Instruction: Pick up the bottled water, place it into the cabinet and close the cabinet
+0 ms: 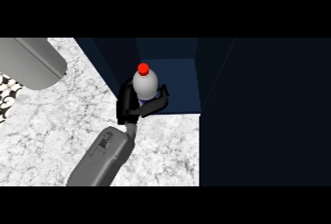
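One hand (137, 105) shows, fingers (157, 104) curled around the white plastic water bottle with a red cap (145, 85). I hold it upright at the dark blue cabinet (181, 83) mouth, above the white marble table (65, 122). I should slide it farther in slowly, then let go.

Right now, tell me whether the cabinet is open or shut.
Open: the cabinet interior shows behind the bottled water, its door swung out.

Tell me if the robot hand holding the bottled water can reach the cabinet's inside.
Probably yes: the robot hand holds the bottled water upright right at the open cabinet front, and nothing shows in the way inside.
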You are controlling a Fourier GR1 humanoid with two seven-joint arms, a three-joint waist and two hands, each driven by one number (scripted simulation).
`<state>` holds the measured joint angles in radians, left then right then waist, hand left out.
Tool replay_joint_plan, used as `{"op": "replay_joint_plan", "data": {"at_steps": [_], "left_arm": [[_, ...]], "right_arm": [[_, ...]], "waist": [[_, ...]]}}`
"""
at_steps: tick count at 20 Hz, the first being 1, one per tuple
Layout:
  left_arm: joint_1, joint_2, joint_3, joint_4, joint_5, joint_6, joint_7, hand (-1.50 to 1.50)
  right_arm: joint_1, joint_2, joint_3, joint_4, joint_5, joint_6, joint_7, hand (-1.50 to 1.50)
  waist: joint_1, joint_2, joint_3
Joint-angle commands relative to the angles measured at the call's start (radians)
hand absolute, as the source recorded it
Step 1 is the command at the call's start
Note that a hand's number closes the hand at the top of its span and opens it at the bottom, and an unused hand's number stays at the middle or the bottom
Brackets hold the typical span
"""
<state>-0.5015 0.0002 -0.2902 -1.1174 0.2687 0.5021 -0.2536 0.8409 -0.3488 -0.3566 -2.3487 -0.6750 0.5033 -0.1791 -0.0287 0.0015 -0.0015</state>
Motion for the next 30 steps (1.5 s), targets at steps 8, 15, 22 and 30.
{"op": "replay_joint_plan", "data": {"at_steps": [8, 15, 22, 30], "left_arm": [[-0.233, 0.0, 0.053, 0.341, 0.072, 0.042, -0.038, 1.5], [-0.364, 0.0, 0.071, 0.518, 0.124, 0.062, -0.119, 1.5], [-0.498, 0.0, 0.132, 0.706, 0.11, 0.081, -0.199, 1.5], [-0.627, 0.035, 0.148, 0.869, 0.085, 0.076, -0.169, -1.5]], "right_arm": [[0.057, -0.008, -0.044, -0.133, -0.178, 0.009, 0.051, -1.5], [0.019, -0.014, -0.025, -0.097, -0.179, -0.005, 0.055, -1.5], [0.011, -0.008, -0.009, -0.099, -0.134, 0.003, 0.056, -1.5], [0.0, -0.025, -0.026, -0.081, -0.162, 0.019, 0.053, -1.5]], "waist": [[-0.022, 0.007, -0.001], [-0.025, 0.011, -0.001], [-0.032, 0.016, -0.001], [-0.037, 0.017, 0.0]]}}
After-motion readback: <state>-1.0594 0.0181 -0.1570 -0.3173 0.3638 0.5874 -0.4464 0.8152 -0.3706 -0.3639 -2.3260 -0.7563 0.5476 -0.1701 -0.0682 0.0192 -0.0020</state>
